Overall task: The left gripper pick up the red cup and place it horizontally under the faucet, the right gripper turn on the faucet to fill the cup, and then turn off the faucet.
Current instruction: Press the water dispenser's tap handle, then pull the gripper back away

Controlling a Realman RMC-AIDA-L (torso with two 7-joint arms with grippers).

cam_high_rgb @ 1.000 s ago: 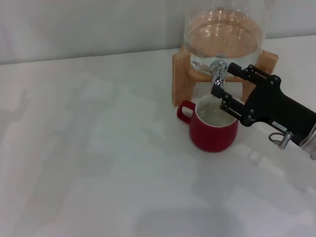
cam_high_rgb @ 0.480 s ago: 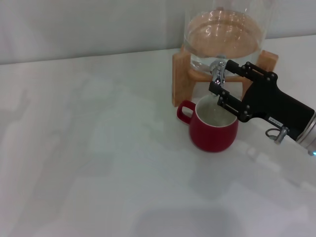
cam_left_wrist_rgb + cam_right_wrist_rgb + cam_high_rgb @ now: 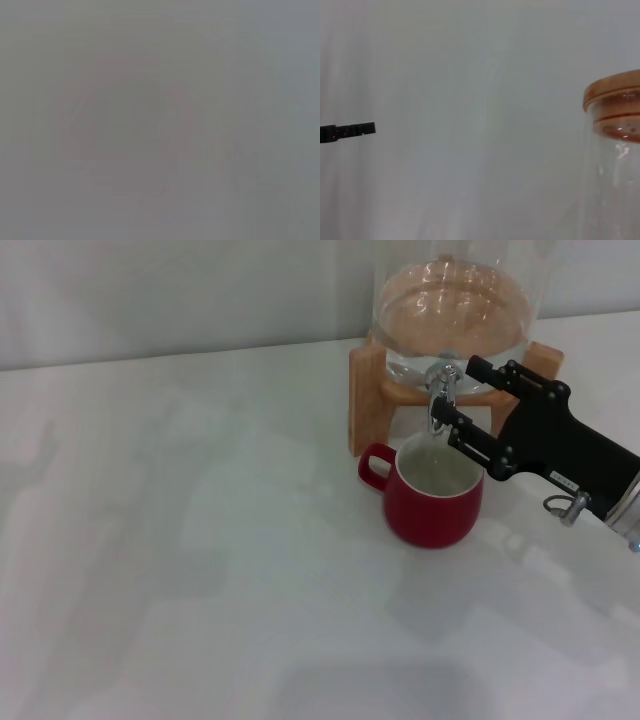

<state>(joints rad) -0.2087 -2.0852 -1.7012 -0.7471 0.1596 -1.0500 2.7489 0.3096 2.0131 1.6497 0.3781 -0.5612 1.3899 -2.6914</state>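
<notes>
In the head view the red cup [image 3: 432, 505] stands upright on the white table, its handle pointing left, directly below the faucet [image 3: 441, 388]. The cup's white inside shows a pale surface. My right gripper [image 3: 459, 390] reaches in from the right. Its two bolted finger bars [image 3: 470, 440] stand apart, one in front of the chrome faucet's spout and the other to its right, above the cup's rim. The left gripper is out of view, and the left wrist view is a blank grey field.
The glass dispenser [image 3: 455, 310] of clear liquid sits on a light wooden stand [image 3: 368, 390] at the table's back right. Its wooden lid [image 3: 615, 92] shows in the right wrist view, with a black bar [image 3: 347, 132] at the edge.
My right gripper has shifted a little at the faucet, and its fingers have tilted. The cup has not moved.
</notes>
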